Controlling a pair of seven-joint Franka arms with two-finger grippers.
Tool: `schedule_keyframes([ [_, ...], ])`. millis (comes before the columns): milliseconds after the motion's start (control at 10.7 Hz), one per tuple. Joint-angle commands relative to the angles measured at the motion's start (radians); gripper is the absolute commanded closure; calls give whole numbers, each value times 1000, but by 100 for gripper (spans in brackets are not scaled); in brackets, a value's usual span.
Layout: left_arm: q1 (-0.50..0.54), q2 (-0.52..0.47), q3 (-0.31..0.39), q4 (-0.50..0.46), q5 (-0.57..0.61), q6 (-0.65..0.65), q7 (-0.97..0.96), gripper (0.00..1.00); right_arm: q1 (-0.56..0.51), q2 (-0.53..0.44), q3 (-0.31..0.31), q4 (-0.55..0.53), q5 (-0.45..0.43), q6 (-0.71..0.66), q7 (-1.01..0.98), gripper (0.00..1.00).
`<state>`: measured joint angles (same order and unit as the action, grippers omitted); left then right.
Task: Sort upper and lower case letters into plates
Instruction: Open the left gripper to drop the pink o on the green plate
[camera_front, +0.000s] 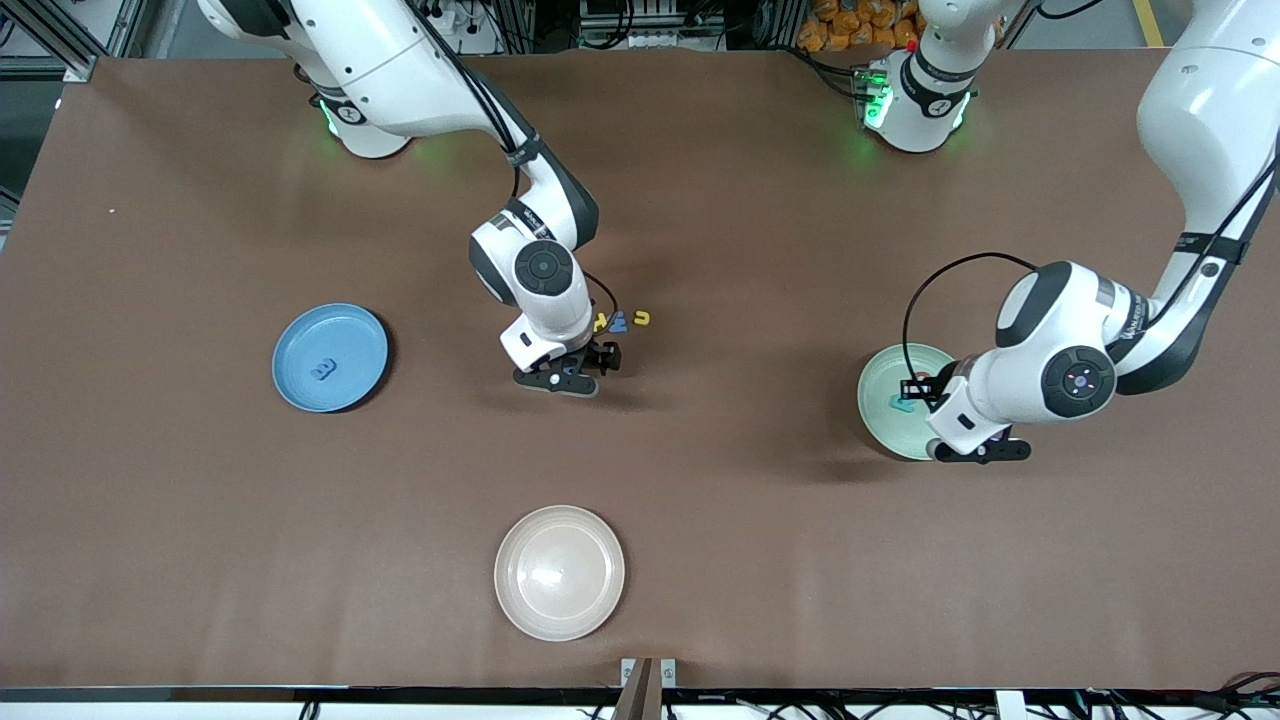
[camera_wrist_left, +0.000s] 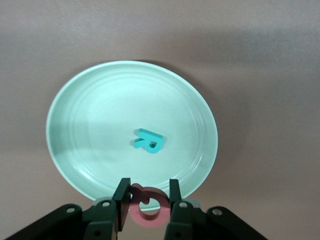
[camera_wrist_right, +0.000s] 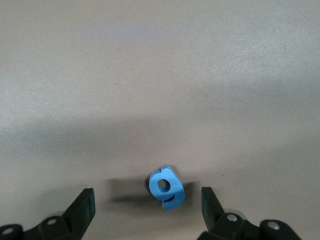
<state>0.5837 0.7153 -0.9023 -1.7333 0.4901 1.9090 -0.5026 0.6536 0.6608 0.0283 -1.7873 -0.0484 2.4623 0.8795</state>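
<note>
Letter g (camera_wrist_right: 166, 187), blue, lies flat on table betw. the wide-open fingers of your right end effector (camera_wrist_right: 147, 210), stem toward one finger; arm bent steeply down mid-table. Left end effector (camera_wrist_left: 146, 202) pinches a red letter (camera_wrist_left: 148, 205) over mint plate (camera_wrist_left: 75, 100), teal R (camera_wrist_left: 148, 141) already inside.

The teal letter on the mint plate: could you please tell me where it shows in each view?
Front view: the teal letter lies on the mint plate, partly hidden by the left pincer.
Left wrist view: teal letter mid-plate, past the red letter the left pincer holds.
Right wrist view: not in it.
Shared landmark: the mint plate, in two views.
</note>
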Motion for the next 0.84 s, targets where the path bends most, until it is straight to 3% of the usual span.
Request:
schedule_keyframes([
  [0,18,-10,-14,-29,28,21,-1,100,11,20,-8,23,-22,1,15,10],
  [187,24,-14,-14,-51,39,45,4,100,9,20,-8,23,-22,1,15,15],
  [280,19,-14,-12,-48,38,45,-4,30,8,20,-8,23,-22,0,15,22],
  [374,19,-14,-12,-46,39,44,-25,12,8,22,-10,23,-22,0,15,29],
  [561,16,-17,-12,-42,42,38,-37,0,8,22,-8,22,-22,0,15,48],
  [748,8,-23,-13,-28,42,30,-39,0,6,20,-8,23,-21,-2,15,59],
])
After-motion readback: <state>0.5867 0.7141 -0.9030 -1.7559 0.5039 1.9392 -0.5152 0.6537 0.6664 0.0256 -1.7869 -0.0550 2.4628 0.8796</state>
